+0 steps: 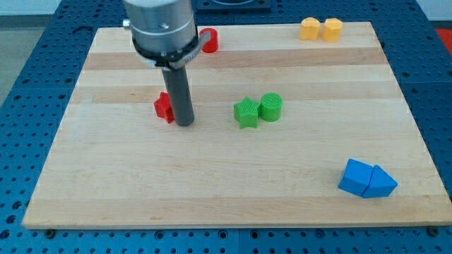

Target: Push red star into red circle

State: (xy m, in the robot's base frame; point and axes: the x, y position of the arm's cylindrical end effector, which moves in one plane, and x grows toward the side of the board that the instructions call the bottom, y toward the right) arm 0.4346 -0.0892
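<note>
The red star is sitting toward the view's left, my tip touching its right side; no pincer here, just a rod. The red circle is waiting above the star. Pushing off-centre risks the star spinning away.

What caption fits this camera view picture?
My tip touches the red star, with the red circle farther up the wooden board.

red star: right part hidden behind the rod
red circle: left part hidden behind the rod's housing
rod: top cut off by view's top edge
</note>
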